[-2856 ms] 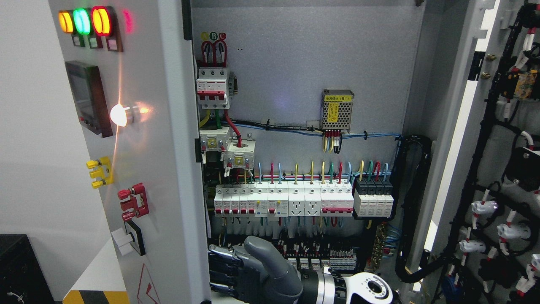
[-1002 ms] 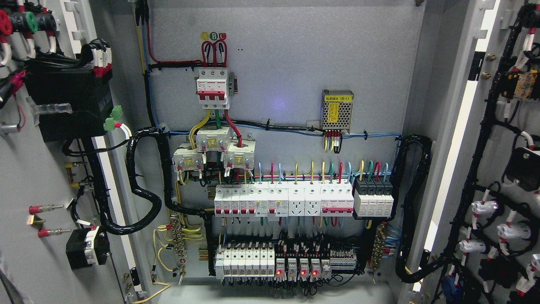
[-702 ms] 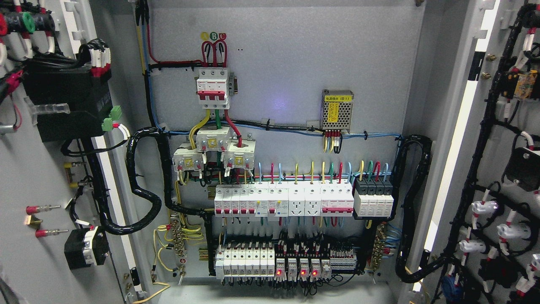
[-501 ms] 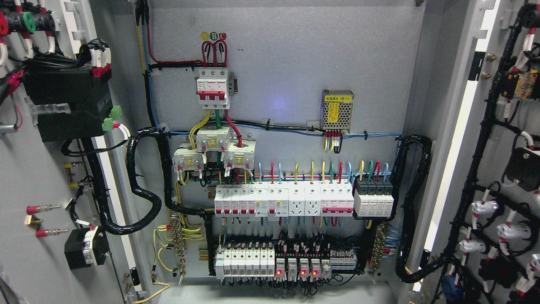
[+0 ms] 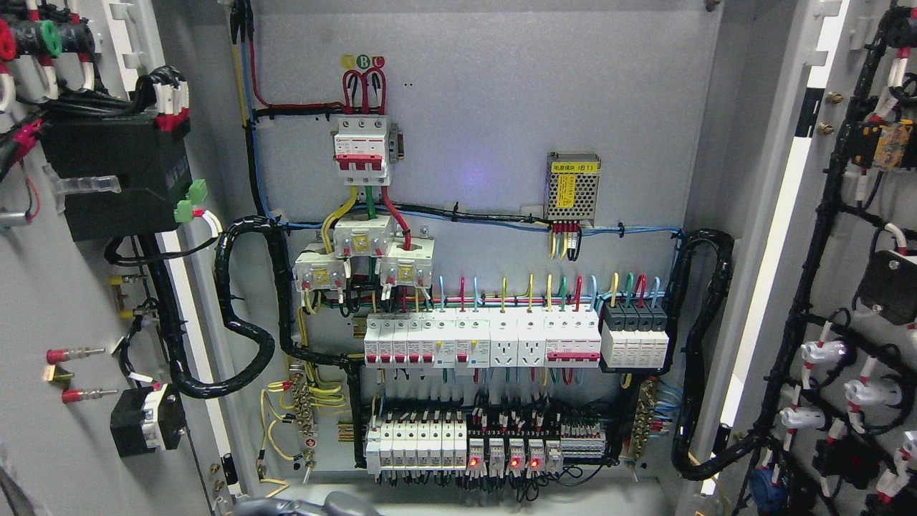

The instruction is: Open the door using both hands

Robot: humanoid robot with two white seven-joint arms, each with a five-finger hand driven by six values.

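On the grey back panel (image 5: pixel 501 93) a red-and-white breaker (image 5: pixel 362 149) sits at upper left, with a perforated power supply (image 5: pixel 572 186) to its right. Below runs a row of white breakers (image 5: pixel 481 338) – black modules (image 5: pixel 634 335) at its right end. A lower terminal row (image 5: pixel 466 444) shows three red lights.

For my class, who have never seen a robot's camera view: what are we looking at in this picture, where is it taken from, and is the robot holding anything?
The picture comes from a camera on a humanoid robot's head, looking straight into an open electrical cabinet. The left door and right door are both swung wide, showing wiring on their inner faces. On the back panel sit a row of white circuit breakers and a small metal power supply. A grey shape at the bottom edge may be part of the robot, but it is too cut off to tell. Nothing is seen being held.
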